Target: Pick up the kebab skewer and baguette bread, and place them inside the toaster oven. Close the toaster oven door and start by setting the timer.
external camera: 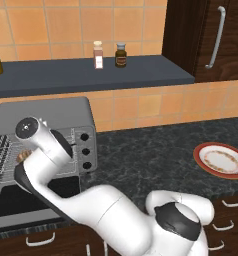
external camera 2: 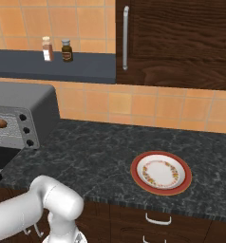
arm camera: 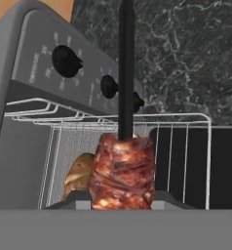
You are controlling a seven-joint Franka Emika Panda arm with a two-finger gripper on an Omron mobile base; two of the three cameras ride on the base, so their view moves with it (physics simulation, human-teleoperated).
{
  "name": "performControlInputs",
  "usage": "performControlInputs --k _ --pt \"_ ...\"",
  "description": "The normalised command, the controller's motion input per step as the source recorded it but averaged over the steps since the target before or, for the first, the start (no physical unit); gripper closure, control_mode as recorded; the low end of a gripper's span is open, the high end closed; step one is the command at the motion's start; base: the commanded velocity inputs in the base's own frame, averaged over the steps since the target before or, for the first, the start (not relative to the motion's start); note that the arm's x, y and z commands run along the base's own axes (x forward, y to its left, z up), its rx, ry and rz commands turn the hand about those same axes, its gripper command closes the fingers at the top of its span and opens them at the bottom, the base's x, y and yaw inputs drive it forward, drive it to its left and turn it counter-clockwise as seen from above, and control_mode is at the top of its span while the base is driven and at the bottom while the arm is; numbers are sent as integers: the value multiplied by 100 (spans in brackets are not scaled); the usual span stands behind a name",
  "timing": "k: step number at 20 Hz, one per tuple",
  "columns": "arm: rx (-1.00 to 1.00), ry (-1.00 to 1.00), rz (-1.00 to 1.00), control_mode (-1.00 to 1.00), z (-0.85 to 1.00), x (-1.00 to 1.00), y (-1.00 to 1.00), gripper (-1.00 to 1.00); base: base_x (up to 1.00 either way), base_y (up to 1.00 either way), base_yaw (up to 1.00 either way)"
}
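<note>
My gripper (arm camera: 120,201) is shut on the kebab skewer (arm camera: 122,171). Its reddish-brown meat chunk sits between the fingertips, and the dark stick points away over the wire rack (arm camera: 186,146). Just behind the meat, the golden end of the baguette bread (arm camera: 79,173) lies on that rack in the toaster oven (arm camera: 20,73). From the left base view my arm reaches into the grey toaster oven (external camera: 46,112) and hides the hand. A tan end of the baguette bread (external camera: 22,156) peeks out beside the arm. The toaster oven door (external camera: 18,202) hangs open, folded down in front.
Three dark knobs (external camera: 85,150) run down the oven's right panel. A red-rimmed plate (external camera: 200,150) lies on the dark stone counter to the right. Two spice bottles (external camera: 98,55) stand on the grey shelf above. A dark wood cabinet (external camera 2: 181,38) hangs at the right.
</note>
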Motion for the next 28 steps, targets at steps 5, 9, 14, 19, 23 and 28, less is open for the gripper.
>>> performControlInputs --k 5,9,14,19,23,28 --pt "8 0 0 -100 -35 24 8 100 0 0 0" --pt "2 -6 0 -100 1 3 24 100 0 0 0" --pt "5 0 0 -100 0 19 16 100 0 0 0" --pt "1 0 0 -100 0 26 8 100 0 0 0" --pt "0 3 0 -100 0 22 7 100 0 0 0" --pt "0 2 0 -100 0 5 3 100 0 0 0"
